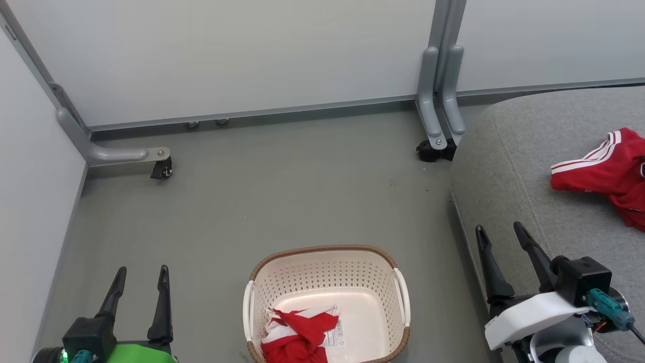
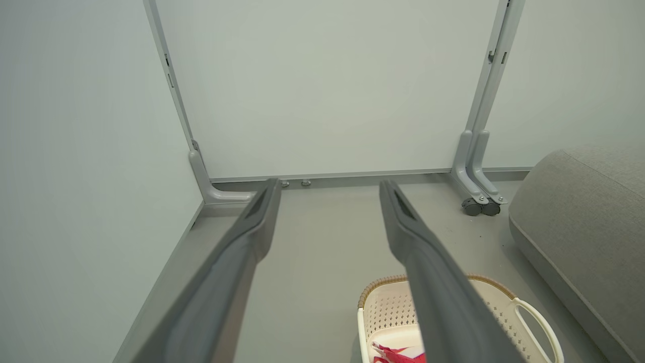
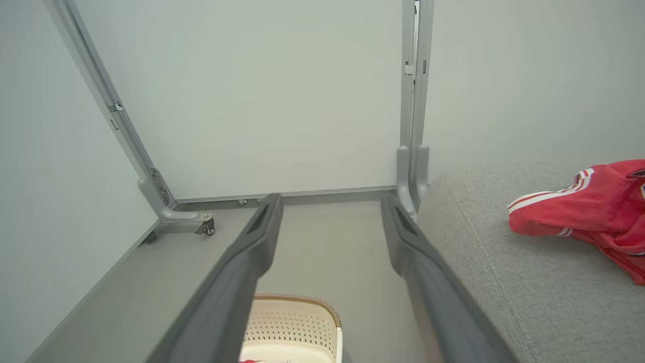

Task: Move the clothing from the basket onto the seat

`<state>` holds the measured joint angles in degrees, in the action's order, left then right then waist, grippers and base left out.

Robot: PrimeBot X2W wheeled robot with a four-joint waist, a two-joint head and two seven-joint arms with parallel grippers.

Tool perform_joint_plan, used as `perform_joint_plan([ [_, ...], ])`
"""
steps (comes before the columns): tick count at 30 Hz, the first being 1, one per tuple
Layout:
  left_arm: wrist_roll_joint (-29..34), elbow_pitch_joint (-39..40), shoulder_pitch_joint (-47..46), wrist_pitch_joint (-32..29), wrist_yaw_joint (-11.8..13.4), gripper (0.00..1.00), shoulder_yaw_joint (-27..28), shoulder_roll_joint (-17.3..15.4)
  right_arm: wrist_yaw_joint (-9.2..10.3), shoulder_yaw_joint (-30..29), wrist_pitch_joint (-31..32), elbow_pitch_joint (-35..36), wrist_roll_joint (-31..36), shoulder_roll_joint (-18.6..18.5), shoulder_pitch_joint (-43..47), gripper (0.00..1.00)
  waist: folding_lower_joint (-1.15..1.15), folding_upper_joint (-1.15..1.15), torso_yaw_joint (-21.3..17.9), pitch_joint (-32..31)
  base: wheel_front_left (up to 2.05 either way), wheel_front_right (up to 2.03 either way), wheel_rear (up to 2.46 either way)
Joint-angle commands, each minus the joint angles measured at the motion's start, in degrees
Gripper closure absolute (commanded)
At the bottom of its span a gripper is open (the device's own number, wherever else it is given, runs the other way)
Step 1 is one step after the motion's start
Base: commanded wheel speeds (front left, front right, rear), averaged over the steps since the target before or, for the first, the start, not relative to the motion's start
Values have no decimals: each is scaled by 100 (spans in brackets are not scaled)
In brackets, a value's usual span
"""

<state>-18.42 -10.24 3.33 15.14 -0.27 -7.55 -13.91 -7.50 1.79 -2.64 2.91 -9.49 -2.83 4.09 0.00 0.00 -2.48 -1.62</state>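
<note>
The left gripper (image 1: pixel 142 269) and right gripper (image 1: pixel 499 228) are seen at the lower corners of the head view, both with fingers spread apart and nothing held. Between them the basket (image 1: pixel 322 248) is stood on the grey floor (image 1: pixel 277 191); a crumpled red garment (image 1: pixel 300 330) is lodged in its near left corner. A second red garment (image 1: pixel 609 171) with white stripes is laid on the seat (image 1: pixel 509 166), right of the basket
</note>
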Motion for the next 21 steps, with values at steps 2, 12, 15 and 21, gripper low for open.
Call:
perform_joint_plan([
  [2,41,-41,40,1,-41,0,53,30,2,-7,10,53,-7,-11,65,0,0,0,16,7,0,0,0],
  [12,166,-81,23,1,-118,0,135,150,2,14,39,87,-39,-11,73,0,0,0,70,-3,0,0,0],
  [15,206,-90,4,0,-126,0,155,174,2,7,33,94,-32,-11,65,0,0,0,88,2,0,0,0],
  [21,332,-152,-237,1,-227,0,188,224,2,-21,42,154,-32,-11,-24,0,0,0,156,127,0,0,0],
])
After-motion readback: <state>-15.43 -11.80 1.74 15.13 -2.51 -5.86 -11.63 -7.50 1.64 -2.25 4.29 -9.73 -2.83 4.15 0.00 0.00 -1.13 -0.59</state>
